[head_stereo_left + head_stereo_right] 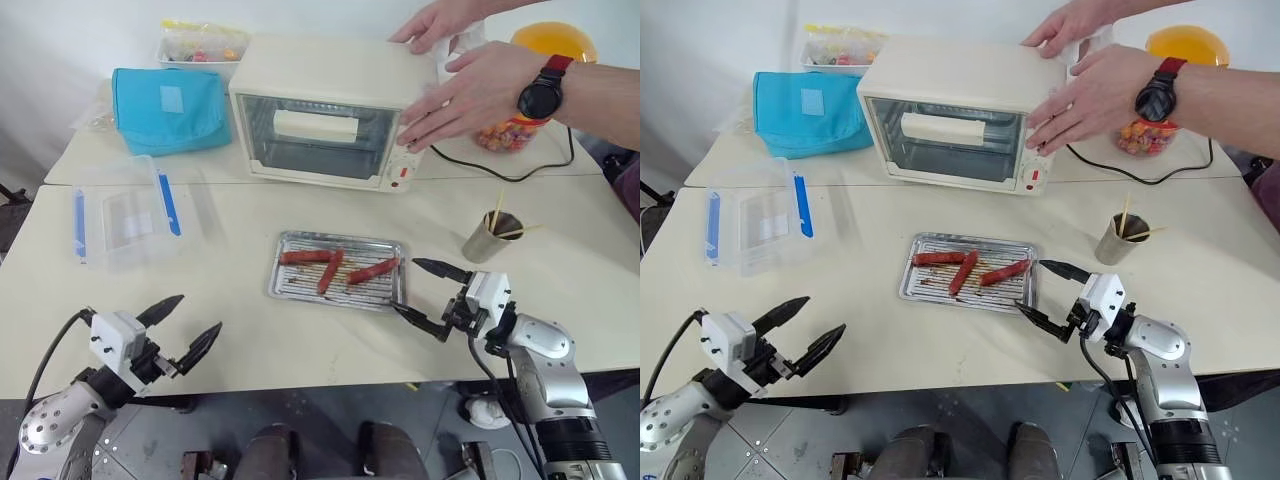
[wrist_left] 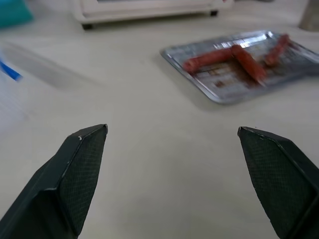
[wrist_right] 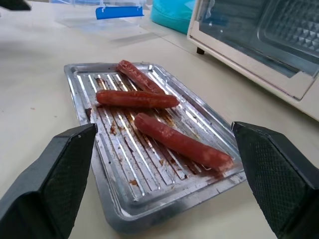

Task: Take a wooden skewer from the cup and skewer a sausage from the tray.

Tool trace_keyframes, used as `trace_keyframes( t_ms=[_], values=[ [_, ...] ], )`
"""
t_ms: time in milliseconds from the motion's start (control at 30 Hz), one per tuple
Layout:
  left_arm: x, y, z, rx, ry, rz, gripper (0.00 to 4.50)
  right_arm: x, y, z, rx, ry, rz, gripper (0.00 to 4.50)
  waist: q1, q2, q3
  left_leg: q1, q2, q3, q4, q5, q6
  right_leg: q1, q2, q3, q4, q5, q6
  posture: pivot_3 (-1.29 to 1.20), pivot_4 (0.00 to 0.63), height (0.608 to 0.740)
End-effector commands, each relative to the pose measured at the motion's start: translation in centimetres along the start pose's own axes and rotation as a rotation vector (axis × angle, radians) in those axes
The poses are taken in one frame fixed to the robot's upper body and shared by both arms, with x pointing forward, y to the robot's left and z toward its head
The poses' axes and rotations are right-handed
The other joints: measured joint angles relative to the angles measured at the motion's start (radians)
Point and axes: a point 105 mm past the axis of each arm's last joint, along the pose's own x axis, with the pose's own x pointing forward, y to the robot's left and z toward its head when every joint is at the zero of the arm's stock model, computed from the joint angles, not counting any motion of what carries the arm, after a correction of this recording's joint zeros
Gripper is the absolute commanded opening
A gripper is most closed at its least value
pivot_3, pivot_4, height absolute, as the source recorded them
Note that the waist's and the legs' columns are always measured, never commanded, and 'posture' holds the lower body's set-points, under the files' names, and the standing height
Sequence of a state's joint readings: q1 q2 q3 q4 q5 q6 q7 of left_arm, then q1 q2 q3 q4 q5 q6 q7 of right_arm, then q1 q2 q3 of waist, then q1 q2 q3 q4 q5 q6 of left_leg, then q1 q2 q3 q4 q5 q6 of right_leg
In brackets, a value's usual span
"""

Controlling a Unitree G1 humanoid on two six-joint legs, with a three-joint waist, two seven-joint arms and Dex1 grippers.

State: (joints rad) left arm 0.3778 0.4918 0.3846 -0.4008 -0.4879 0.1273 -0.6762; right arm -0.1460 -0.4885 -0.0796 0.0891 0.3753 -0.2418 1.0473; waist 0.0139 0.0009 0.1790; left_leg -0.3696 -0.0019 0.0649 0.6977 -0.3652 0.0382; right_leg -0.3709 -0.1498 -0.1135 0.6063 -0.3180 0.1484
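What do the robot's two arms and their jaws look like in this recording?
Both arms are silver-grey metal with rounded joint housings, each ending in a white boxy wrist block. The left gripper and right gripper each carry two black, tapered, pointed fingers with a fine cross-hatched texture on the inner pads. A black cable loops beside the left arm; another black cable runs down the right forearm.

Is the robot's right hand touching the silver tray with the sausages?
Apart. In the right wrist view the right end effector is open, its black fingers either side of the shallow silver metal tray, with their tips showing in front of its rim.
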Motion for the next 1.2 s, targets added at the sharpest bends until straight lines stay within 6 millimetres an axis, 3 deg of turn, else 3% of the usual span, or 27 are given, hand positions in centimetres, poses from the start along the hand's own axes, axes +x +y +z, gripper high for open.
trace_keyframes(
  t_ms=[33,467,567,1200],
  values=[
    [-0.1,0.3,0.9,0.043,-0.017,-0.004,4.43,0.5,-0.1,0.7,-0.03,-0.038,0.013,4.5,0.0,0.0,0.0,0.0,0.0,0.0,0.0,0.0,0.0,0.0,0.0,0.0,0.0,0.0,0.0,0.0,0.15,0.74],
    [1.1,0.7,1.8,0.074,-0.079,0.051,4.43,1.1,-1.3,1.0,-0.013,-0.079,-0.042,4.5,-0.011,0.001,0.0,0.0,0.0,-0.001,0.0,0.0,0.0,0.001,0.0,0.0,0.0,0.0,0.0,0.0,0.15,0.74],
    [1.1,0.7,1.9,0.074,-0.082,0.057,4.43,1.0,-1.5,1.1,-0.026,-0.075,-0.056,4.5,-0.019,0.002,0.001,0.001,-0.003,-0.02,0.0,0.001,0.001,0.015,-0.003,-0.017,-0.005,0.0,0.0,0.0,0.15,0.74],
    [0.0,0.4,1.1,0.172,0.01,-0.022,4.43,1.0,-1.4,0.3,-0.058,-0.059,0.104,4.5,-0.015,0.004,0.001,0.0,-0.003,-0.023,0.001,0.0,0.0,0.015,-0.001,-0.015,-0.006,0.0,0.0,0.0,0.15,0.74]
  ],
)
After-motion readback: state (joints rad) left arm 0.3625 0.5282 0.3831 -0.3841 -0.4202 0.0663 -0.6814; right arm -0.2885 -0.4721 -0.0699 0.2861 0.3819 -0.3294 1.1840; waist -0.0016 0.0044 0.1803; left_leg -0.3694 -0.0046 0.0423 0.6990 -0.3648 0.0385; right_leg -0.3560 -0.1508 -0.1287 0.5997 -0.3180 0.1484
